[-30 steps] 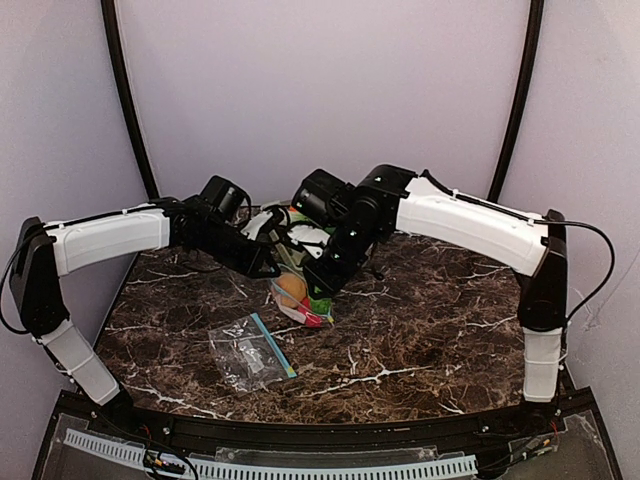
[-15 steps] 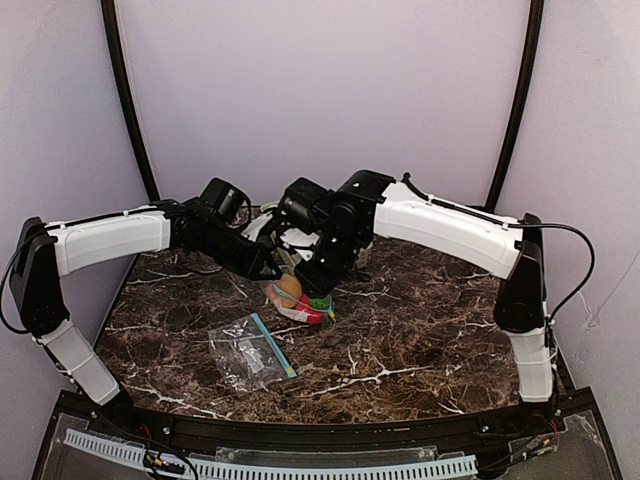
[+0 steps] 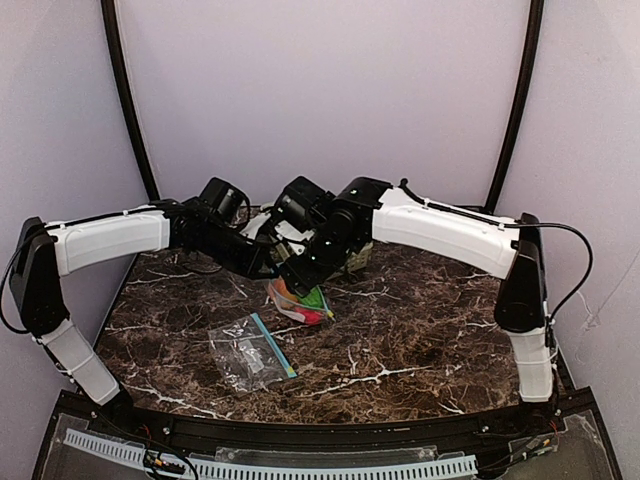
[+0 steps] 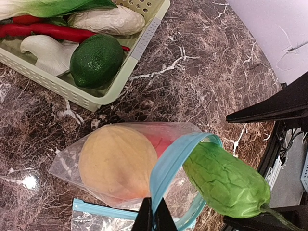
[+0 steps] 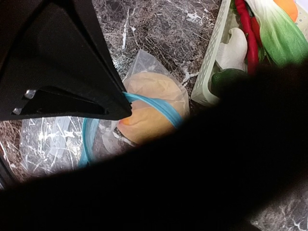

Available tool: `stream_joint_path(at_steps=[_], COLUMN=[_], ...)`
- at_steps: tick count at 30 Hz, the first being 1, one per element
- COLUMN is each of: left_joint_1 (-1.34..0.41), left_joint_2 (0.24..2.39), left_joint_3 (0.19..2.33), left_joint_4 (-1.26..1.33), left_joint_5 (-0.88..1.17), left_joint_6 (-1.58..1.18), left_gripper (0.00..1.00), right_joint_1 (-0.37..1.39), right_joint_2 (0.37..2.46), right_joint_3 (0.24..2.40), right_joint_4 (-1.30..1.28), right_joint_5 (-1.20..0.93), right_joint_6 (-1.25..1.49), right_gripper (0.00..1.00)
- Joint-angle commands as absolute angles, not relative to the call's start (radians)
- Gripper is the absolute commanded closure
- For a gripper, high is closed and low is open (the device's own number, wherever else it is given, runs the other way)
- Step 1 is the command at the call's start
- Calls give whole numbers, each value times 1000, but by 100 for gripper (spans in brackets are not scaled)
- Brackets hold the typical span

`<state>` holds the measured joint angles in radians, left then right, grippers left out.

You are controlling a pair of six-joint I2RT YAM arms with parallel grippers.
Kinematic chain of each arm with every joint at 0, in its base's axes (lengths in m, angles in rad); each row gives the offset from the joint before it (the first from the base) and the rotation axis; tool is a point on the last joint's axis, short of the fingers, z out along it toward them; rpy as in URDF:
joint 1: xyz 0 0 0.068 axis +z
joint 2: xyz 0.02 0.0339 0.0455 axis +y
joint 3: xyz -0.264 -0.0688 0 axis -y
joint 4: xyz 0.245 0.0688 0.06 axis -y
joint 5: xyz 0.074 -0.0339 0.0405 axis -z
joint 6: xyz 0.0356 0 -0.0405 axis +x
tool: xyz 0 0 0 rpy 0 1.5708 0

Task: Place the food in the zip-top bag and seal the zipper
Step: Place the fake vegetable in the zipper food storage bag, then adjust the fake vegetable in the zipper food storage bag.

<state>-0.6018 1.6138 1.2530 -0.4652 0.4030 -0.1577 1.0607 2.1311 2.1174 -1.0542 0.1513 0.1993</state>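
The left pincer [image 4: 154, 217] is clenched on the blue zipper strip [image 4: 171, 161] of the zip-top bag [image 4: 72, 161], pinching it and holding that edge up so the mouth stands agape. The bag rests on the dark marble desk [image 3: 430, 320] around its middle, just near of the pale green basket [image 4: 144, 42]. Inside the bag lies a peach [image 4: 118, 163], with something red [image 4: 161, 142] tucked at its near side. A green leafy vegetable [image 4: 216, 183] lies across the bag's mouth on the right, partly past the zipper strip and partly sticking out.

The right pincer [image 3: 298, 274] hangs just beside the left one over the bag. Its own camera is mostly covered by a dark blur, but the left one's camera shows that it is released.

In the basket sit a lime [image 4: 96, 60], a red chilli [image 4: 57, 32] and a white radish [image 4: 41, 50], all close together. A second bag [image 3: 245, 352] lies flat on the desk, to the near left of the first.
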Motion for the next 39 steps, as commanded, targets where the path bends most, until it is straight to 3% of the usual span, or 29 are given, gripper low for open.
stream_joint_path(at_steps=[1, 8, 12, 19, 23, 29, 35, 39], left_joint_1=[-577, -554, -549, -546, -546, -545, -543, -541], left_joint_2=[1612, 1632, 1630, 1636, 1639, 1641, 1642, 1644], left_joint_3=[1249, 1249, 1247, 1248, 1249, 1250, 1250, 1252], left_joint_4=[-467, -461, -460, -462, -463, -466, -468, -469], left_joint_5=[408, 449, 447, 455, 457, 456, 456, 456], left_joint_6=[-162, -180, -181, -182, -182, -180, -179, -179], left_gripper=[99, 99, 99, 99, 99, 99, 99, 99], right_joint_1=[1052, 1048, 1043, 1045, 1045, 1044, 1044, 1045], right_joint_2=[2063, 1961, 1952, 1968, 1983, 2022, 2068, 2086], right_joint_3=[2042, 1915, 1880, 1847, 1829, 1809, 1803, 1792], right_joint_4=[-968, -830, -792, -689, -629, -560, -548, -537], right_joint_5=[153, 106, 98, 5, -36, -58, 18, 63], right_joint_6=[230, 252, 265, 259, 245, 231, 226, 220], right_gripper=[22, 15, 18, 43, 52, 53, 45, 45])
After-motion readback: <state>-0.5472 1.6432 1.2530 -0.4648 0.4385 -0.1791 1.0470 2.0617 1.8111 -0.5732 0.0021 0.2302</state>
